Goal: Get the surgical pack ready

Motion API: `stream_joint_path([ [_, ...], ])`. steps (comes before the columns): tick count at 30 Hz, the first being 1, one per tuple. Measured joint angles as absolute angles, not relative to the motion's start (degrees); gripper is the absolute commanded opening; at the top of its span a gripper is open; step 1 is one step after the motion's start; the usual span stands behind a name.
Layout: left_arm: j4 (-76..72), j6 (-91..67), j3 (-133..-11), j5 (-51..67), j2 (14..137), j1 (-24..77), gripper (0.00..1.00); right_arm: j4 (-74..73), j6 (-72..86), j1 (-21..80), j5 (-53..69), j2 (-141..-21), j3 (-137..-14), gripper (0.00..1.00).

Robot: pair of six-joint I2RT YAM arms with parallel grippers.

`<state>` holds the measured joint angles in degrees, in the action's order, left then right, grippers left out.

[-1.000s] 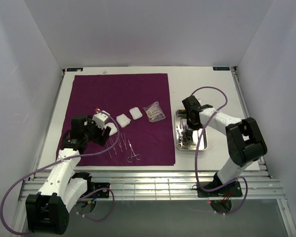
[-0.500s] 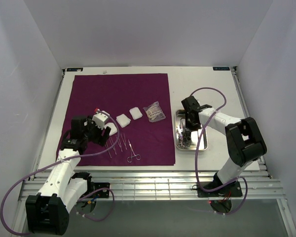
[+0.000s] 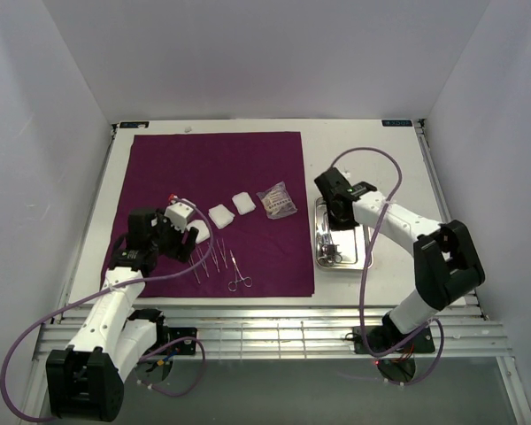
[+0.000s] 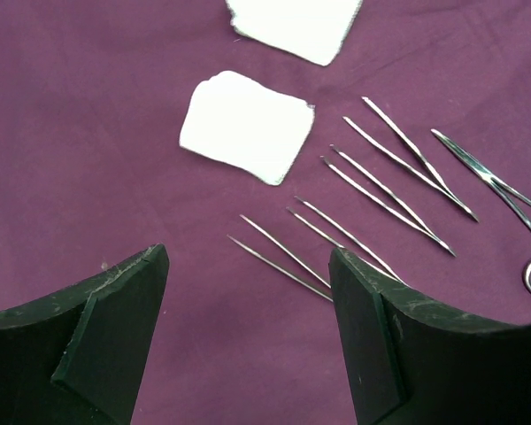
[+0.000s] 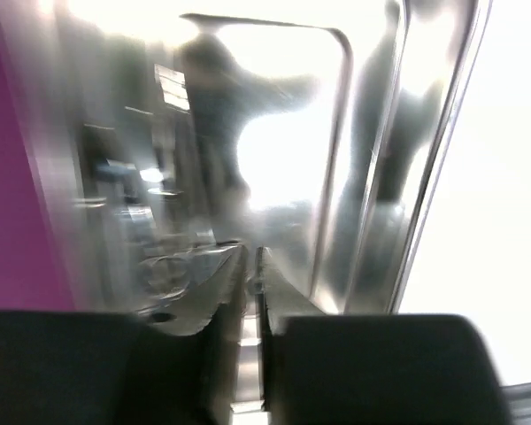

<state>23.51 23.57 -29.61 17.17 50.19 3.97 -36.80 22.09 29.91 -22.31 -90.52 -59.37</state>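
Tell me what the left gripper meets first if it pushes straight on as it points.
Probably the nearest gauze pad, lying on the purple cloth just ahead of the left gripper; depth is unclear.

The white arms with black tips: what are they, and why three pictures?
They are two robot arms, each ending in a two-finger claw. The wide picture looks down from overhead; the close-ups come from cameras on the wrists. On the table lies a purple cloth with white gauze pads, tweezers, a scissor-handled clamp and a packet; a steel tray sits beside it. The left claw hangs open above the tweezers. The right claw is shut over the tray; blur hides whether it grips anything.
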Motion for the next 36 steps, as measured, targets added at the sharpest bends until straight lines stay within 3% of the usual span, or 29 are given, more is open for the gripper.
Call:
stream_joint_path([
  [5,21.19,18.31,-29.61,8.45,50.65,4.21,0.88,-40.05,22.33,44.38,-25.26,-93.06,-76.99,0.43],
  [8,18.72,14.22,-29.63,-1.67,51.40,4.19,0.90,-38.81,23.94,55.57,-22.48,-98.41,-85.56,0.47],
  [12,17.43,10.11,-29.63,-12.53,50.94,3.86,0.92,-36.91,25.76,64.64,-16.71,-108.57,-92.47,0.48],
  [17,17.19,6.96,-29.63,-21.58,47.18,3.68,0.92,-36.75,27.05,67.35,-12.53,-117.80,-94.50,0.47],
  [36,14.74,6.61,-28.56,-21.56,43.16,3.60,0.92,-37.23,30.79,67.37,-9.89,-120.90,-94.61,0.36],
])
